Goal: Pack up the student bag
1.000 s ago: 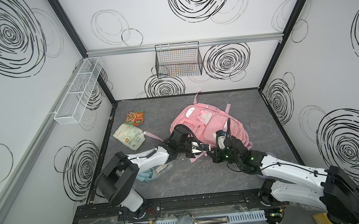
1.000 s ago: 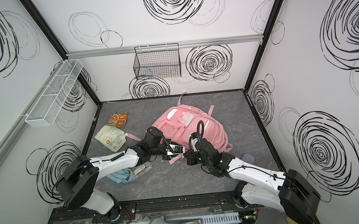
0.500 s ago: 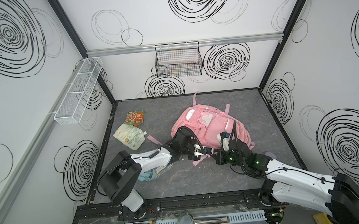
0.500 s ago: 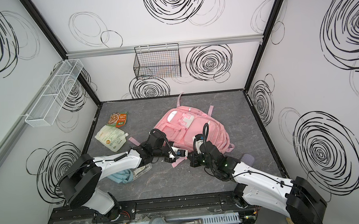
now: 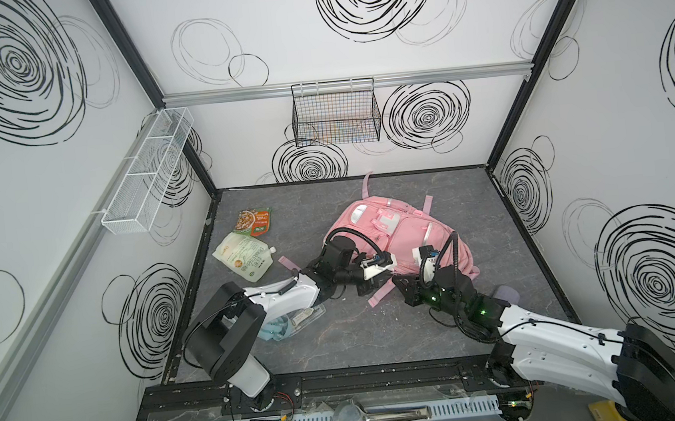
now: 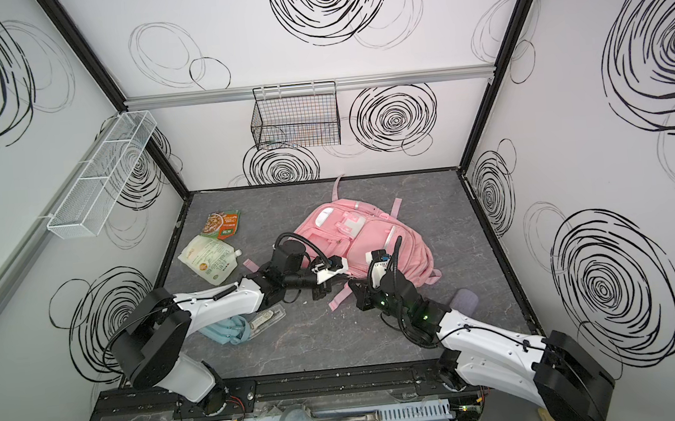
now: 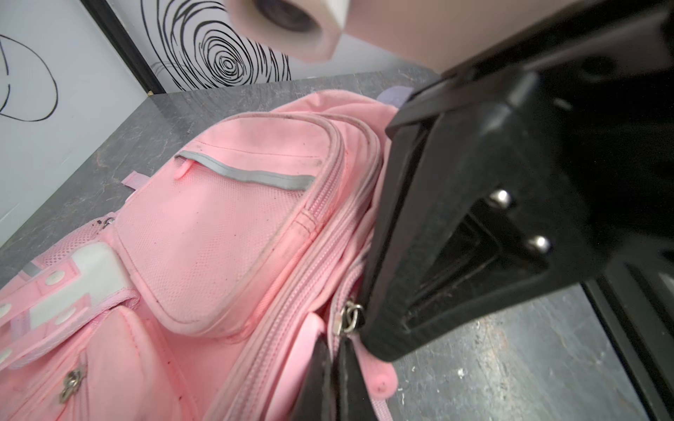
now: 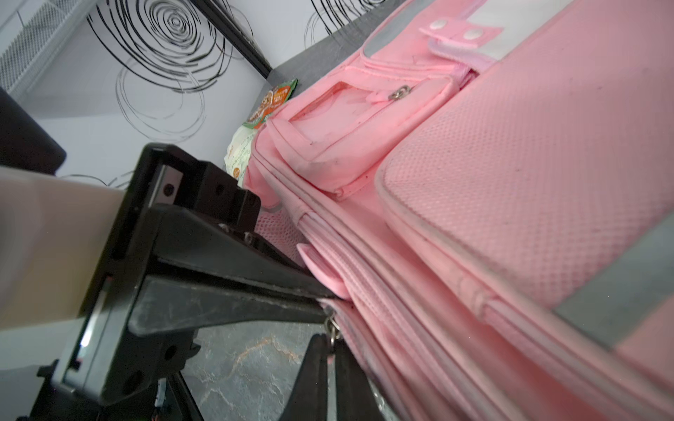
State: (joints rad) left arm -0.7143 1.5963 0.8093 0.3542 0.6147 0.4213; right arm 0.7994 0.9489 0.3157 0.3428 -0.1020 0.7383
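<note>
The pink student bag (image 5: pixel 408 230) (image 6: pixel 371 233) lies flat mid-table, pockets up. Both grippers meet at its near edge. My left gripper (image 5: pixel 369 287) (image 6: pixel 321 291) (image 7: pixel 335 386) is shut on the fabric edge beside the zipper. A metal zipper ring (image 7: pixel 348 317) (image 8: pixel 332 328) sits just past its tips. My right gripper (image 5: pixel 401 287) (image 6: pixel 355 292) (image 8: pixel 330 379) is pinched on the pink zipper pull (image 7: pixel 379 379) hanging from that ring, its jaws only a sliver apart. The zipper looks closed along the side (image 8: pixel 401 291).
Two food pouches (image 5: pixel 248 257) (image 5: pixel 255 220) lie at the left. A clear case (image 5: pixel 301 316) and a teal cloth (image 5: pixel 275 331) rest under the left arm. A grey-lilac item (image 5: pixel 505 293) sits beside the right arm. A wire basket (image 5: pixel 336 116) and white shelf (image 5: pixel 148 169) hang on the walls.
My left gripper has closed on the bag's edge by the zipper. Both grippers have risen slightly at the bag's near edge.
</note>
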